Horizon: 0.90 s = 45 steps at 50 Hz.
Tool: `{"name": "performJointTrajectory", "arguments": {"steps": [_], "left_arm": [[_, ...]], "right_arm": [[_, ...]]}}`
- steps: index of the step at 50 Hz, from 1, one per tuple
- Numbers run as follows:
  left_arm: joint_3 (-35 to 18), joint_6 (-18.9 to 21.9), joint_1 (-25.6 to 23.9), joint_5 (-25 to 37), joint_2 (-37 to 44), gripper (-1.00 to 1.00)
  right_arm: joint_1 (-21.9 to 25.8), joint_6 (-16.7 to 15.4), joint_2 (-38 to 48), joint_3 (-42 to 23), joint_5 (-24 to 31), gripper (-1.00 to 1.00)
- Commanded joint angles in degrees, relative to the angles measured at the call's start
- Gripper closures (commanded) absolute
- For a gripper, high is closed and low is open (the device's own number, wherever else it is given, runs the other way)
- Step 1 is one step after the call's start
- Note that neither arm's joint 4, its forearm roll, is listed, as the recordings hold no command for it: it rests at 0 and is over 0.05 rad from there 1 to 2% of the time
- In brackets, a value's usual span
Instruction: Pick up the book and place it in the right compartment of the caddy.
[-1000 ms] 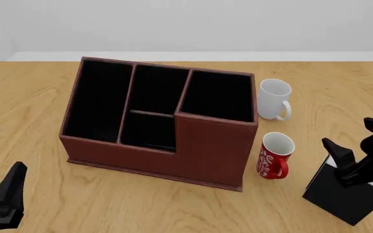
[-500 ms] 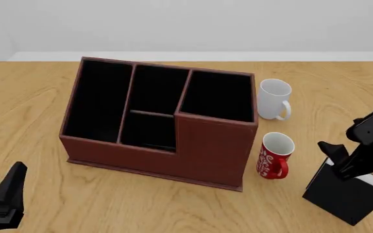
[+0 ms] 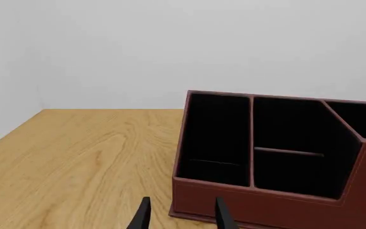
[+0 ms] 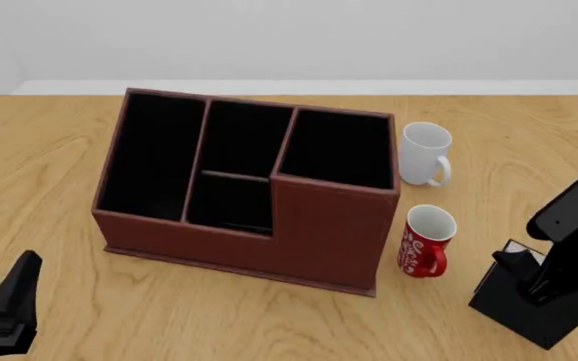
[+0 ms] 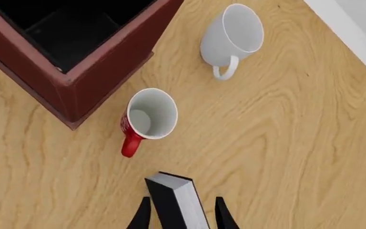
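The black book (image 4: 526, 316) stands upright on the table at the front right, just right of the red mug. My right gripper (image 4: 536, 277) points down over the book's top edge. In the right wrist view the gripper (image 5: 181, 217) is open, with its fingers on either side of the book (image 5: 177, 200) and a small gap showing. The reddish-brown caddy (image 4: 324, 226) sits mid-table; its right compartment (image 4: 339, 150) is black-lined and holds nothing. My left gripper (image 4: 8, 301) is open at the front left, facing the caddy (image 3: 266, 210) in the left wrist view.
A red mug (image 4: 427, 241) stands between the caddy and the book, close to both. A white mug (image 4: 426, 153) stands behind it beside the caddy's right wall. Both mugs also show in the right wrist view: the red mug (image 5: 150, 117) and the white mug (image 5: 232, 36).
My right gripper has turned to point down and dropped lower, so its fingers now straddle the book's top edge. The book, the mugs and the left arm have not moved.
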Motion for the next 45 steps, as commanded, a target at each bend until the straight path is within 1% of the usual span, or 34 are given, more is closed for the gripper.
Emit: {"name": "performJointTrajectory", "arguments": {"steps": [1,9,12,14,16,17,18,20,21,23,24,27,28,30,31,32,45], "left_arm": [[0.0,0.0,0.0,0.0,0.0,-1.0],[0.0,0.0,0.0,0.0,0.0,-1.0],[0.0,0.0,0.0,0.0,0.0,-1.0],[0.0,0.0,0.0,0.0,0.0,-1.0],[0.0,0.0,0.0,0.0,0.0,-1.0],[0.0,0.0,0.0,0.0,0.0,-1.0],[0.0,0.0,0.0,0.0,0.0,-1.0],[0.0,0.0,0.0,0.0,0.0,-1.0],[0.0,0.0,0.0,0.0,0.0,-1.0],[0.0,0.0,0.0,0.0,0.0,-1.0],[0.0,0.0,0.0,0.0,0.0,-1.0],[0.0,0.0,0.0,0.0,0.0,-1.0],[0.0,0.0,0.0,0.0,0.0,-1.0],[0.0,0.0,0.0,0.0,0.0,-1.0],[0.0,0.0,0.0,0.0,0.0,-1.0],[0.0,0.0,0.0,0.0,0.0,-1.0],[0.0,0.0,0.0,0.0,0.0,-1.0]], "right_arm": [[-1.14,-2.02,0.05,-0.4,3.53,-1.0],[-1.44,-2.61,-0.59,0.04,4.84,-1.0],[-2.61,-4.07,-0.36,0.32,4.84,-1.0],[-2.52,-3.64,-0.33,-0.1,4.99,-1.0],[-3.45,-4.61,-0.19,0.27,4.78,-1.0],[-3.13,-4.15,-0.28,0.35,5.1,-1.0],[-4.03,-5.36,-0.22,0.96,4.82,-1.0],[-4.07,-4.95,-0.3,0.68,5.07,-1.0],[-4.48,-5.48,-0.3,1.01,4.96,-1.0],[-4.77,-5.42,-0.29,0.9,5.02,-1.0],[-5.33,-5.97,-0.21,1.08,4.86,-1.0],[-5.69,-5.99,0.02,0.73,4.88,-1.0],[-5.94,-6.48,0.0,0.98,4.84,-1.0],[-5.96,-6.22,0.08,0.67,5.09,-1.0],[-6.29,-6.68,0.2,0.84,4.87,-1.0],[-6.17,-6.34,0.34,0.65,4.87,-1.0],[-7.32,-7.11,1.23,1.59,3.57,-1.0]]}}
